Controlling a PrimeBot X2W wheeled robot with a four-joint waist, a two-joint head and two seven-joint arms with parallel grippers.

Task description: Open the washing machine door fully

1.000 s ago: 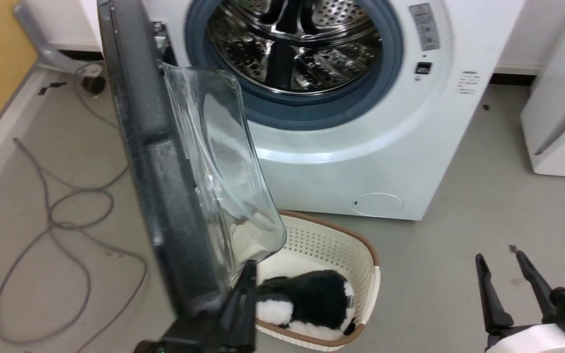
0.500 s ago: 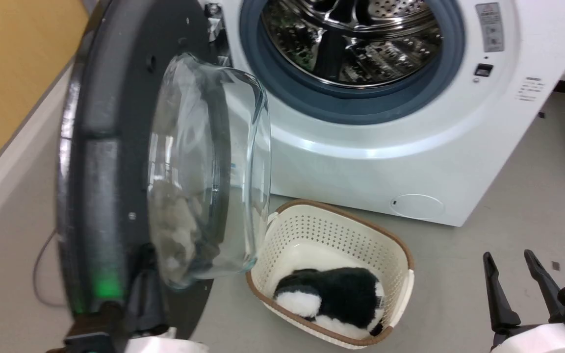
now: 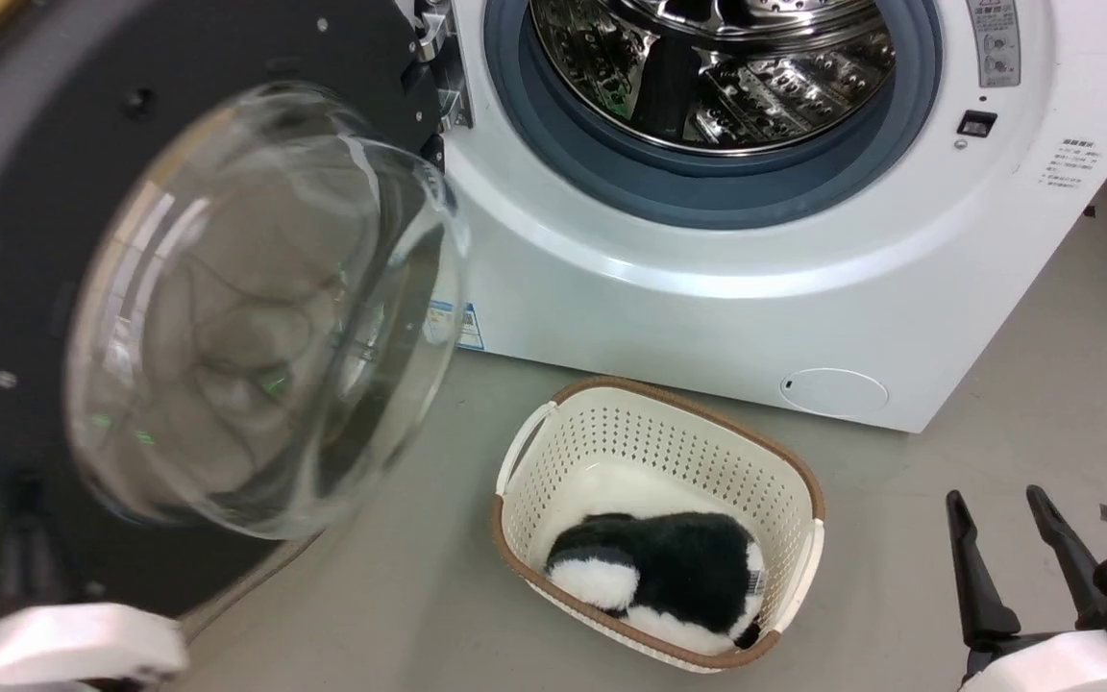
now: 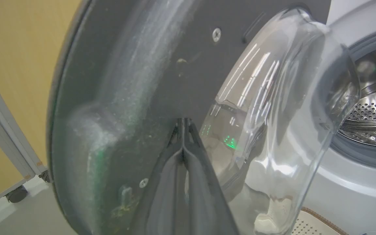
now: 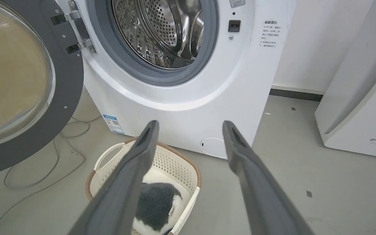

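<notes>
The washing machine door (image 3: 227,58) stands swung far out to the left of the washing machine (image 3: 707,308), its dark grey inner side and bulging glass bowl (image 3: 256,308) facing me. The steel drum (image 3: 726,58) lies exposed inside the blue-grey rubber ring. In the left wrist view my left gripper (image 4: 183,123) is shut, its tips resting against the door (image 4: 135,65) beside the glass. Its pale forearm (image 3: 63,644) sits at the lower left. My right gripper (image 3: 996,505) hangs open above the floor, to the right of the basket, holding nothing; its open fingers (image 5: 145,137) frame the machine's lower front and the floor.
A cream basket (image 3: 808,481) holding a black and white plush toy (image 3: 669,577) sits on the floor in front of the machine. A white FEELAIR appliance (image 5: 364,98) stands at the right. A grey cable (image 5: 44,173) lies under the door. A yellow wall (image 4: 18,65) is behind the door.
The door has swung from nearly edge-on to wide open, inner side now facing me. My left arm went with it. The head view shifted left. The right gripper held still.
</notes>
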